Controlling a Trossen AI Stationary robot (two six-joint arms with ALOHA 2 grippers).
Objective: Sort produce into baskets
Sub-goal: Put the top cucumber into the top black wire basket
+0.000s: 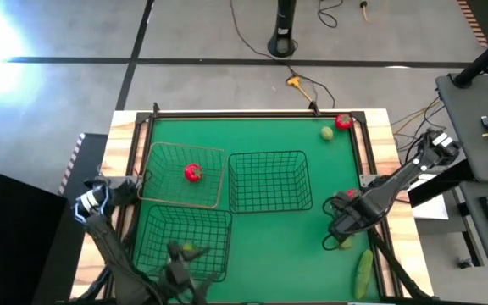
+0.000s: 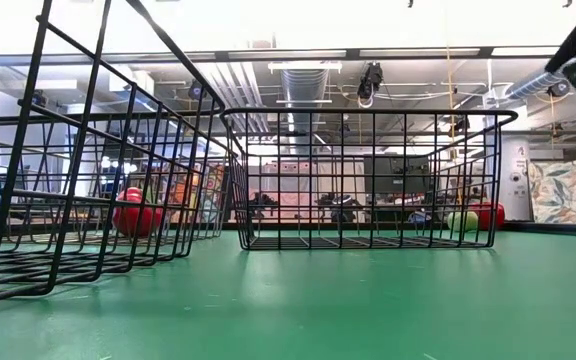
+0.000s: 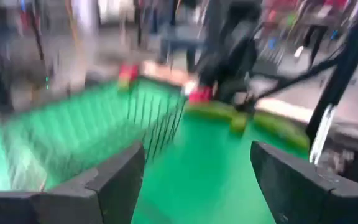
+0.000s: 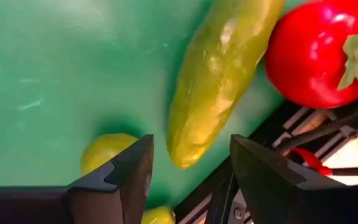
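Note:
Three wire baskets stand on the green mat: a paler one (image 1: 180, 174) holding a red tomato (image 1: 193, 173), a dark middle one (image 1: 269, 180), and a dark near-left one (image 1: 185, 241) holding a yellow-green fruit (image 1: 187, 250). My right gripper (image 4: 191, 168) points down, open, over the near end of a cucumber (image 4: 222, 74) that lies beside a tomato (image 4: 316, 50) and a yellow-green fruit (image 4: 104, 152); its fingers touch nothing. My left gripper (image 3: 197, 162) is open and holds nothing, near the near-left basket (image 1: 179, 273), pointing level across the table.
A second cucumber (image 1: 363, 271) lies at the near right. A tomato (image 1: 343, 121) and a yellow-green fruit (image 1: 326, 132) lie at the far right corner. A raised rim (image 1: 252, 114) borders the mat. The green mat (image 1: 278, 246) lies open between the baskets and my right arm.

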